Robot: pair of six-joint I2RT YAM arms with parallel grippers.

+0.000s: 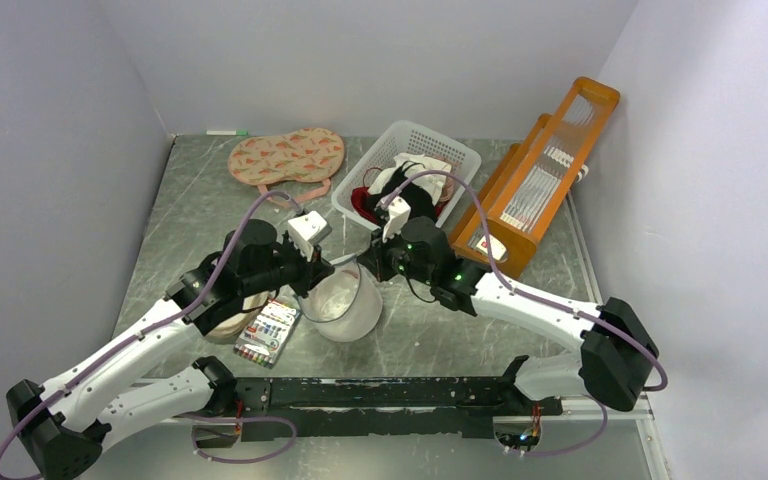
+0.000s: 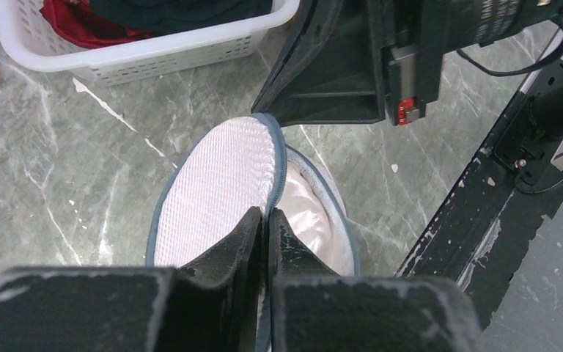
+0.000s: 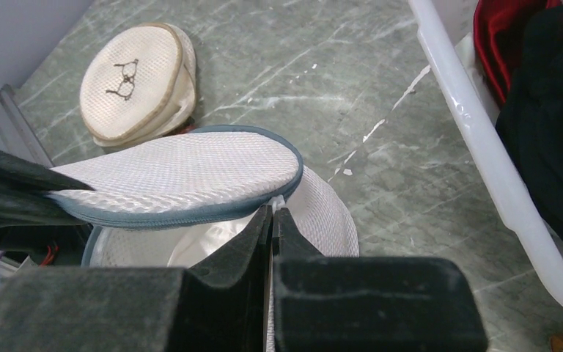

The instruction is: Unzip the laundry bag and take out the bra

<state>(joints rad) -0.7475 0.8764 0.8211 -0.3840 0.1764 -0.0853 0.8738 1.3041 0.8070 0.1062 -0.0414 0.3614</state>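
While I have both arms reaching in from either side, the laundry bag [image 1: 348, 308] sits at the middle of the surface [image 3: 322, 88], just in front of the white basket [image 2: 183, 57]. It is round, so it has no real long axis. Its lid [image 3: 183, 172] is lifted off the lower half [image 3: 322, 213] and spans left to right from one gripper to the other, with the mouth gaping toward the right arm.

My left gripper [image 2: 267, 216] is clamped on the lid's grey zip rim. My right gripper [image 3: 272, 211] is clenched tight, its tips at a small white tab under the opposite rim; I cannot tell whether the tab is pinched.

Pale glossy cloth [image 2: 309, 213] shows inside the opening.

A beige round mesh case [image 3: 135, 81] with a bra drawing lies to the left, beside a flat set of colours [image 1: 268, 332]. The basket holds black [image 3: 550, 132] and red [image 3: 495, 29] garments. A patterned sleep mask lies at the back, and an orange wooden rack [image 1: 550, 165] stands to the right.

The bag is fine white mesh, the surface is grey-green marbled, and the basket is slotted plastic.
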